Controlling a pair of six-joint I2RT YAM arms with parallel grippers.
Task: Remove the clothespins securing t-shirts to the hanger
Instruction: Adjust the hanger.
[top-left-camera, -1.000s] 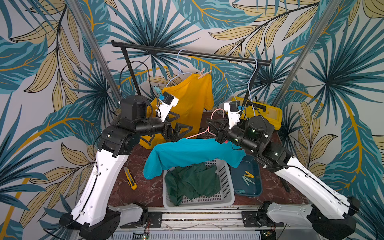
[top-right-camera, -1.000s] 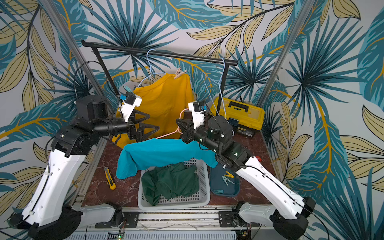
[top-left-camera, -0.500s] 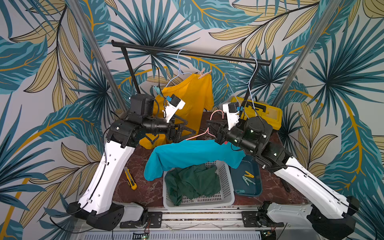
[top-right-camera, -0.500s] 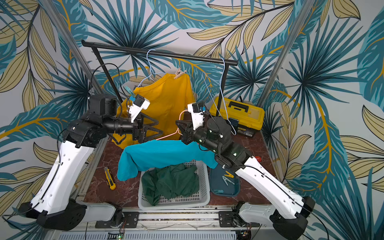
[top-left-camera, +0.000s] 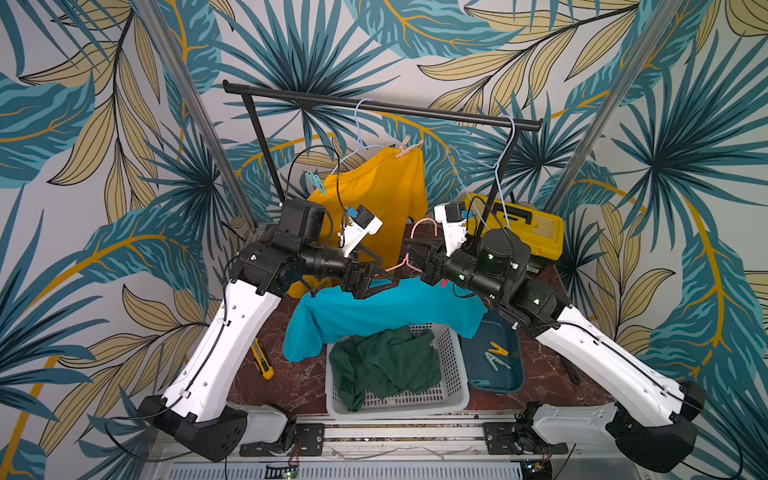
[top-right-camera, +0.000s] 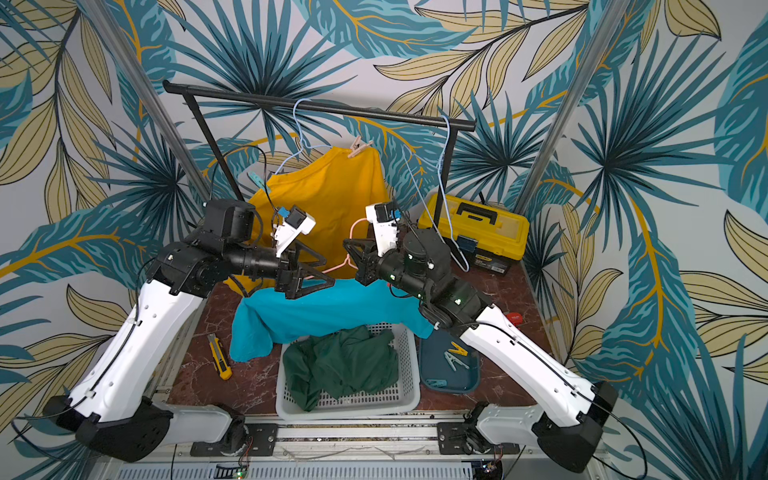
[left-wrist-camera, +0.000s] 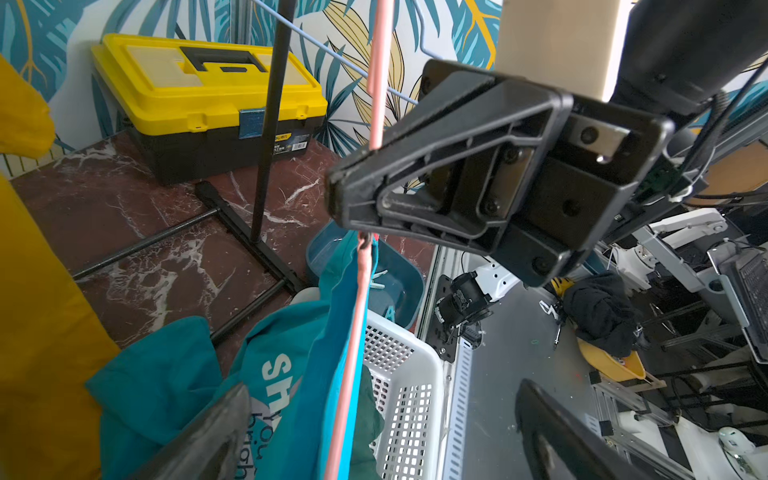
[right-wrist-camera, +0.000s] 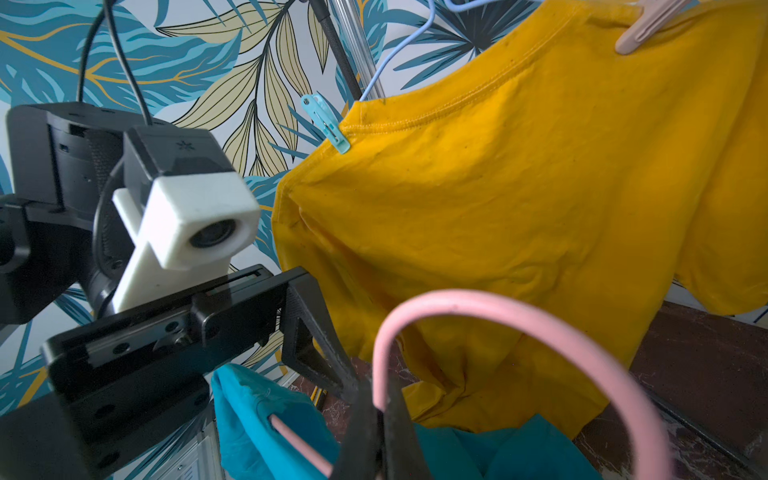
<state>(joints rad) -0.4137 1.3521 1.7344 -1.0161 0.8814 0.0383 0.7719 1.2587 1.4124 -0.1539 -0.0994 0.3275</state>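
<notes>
My right gripper is shut on the neck of a pink hanger, held low over the basket. A turquoise t-shirt drapes over it. My left gripper stands open at the hanger's left arm; in the left wrist view the hanger and shirt pass between its fingers. The yellow t-shirt hangs from the rail, with a tan clothespin and a teal clothespin on it. A small red piece shows under the right gripper. The dark green t-shirt lies in the basket.
A white basket stands at the front, with a blue tray holding loose clothespins to its right. A yellow toolbox sits at the back right. A utility knife lies front left. An empty blue hanger hangs on the black rail.
My left arm has reached to the right, bringing its open gripper up to the pink hanger and the turquoise shirt. The right gripper has held the hanger in place.
</notes>
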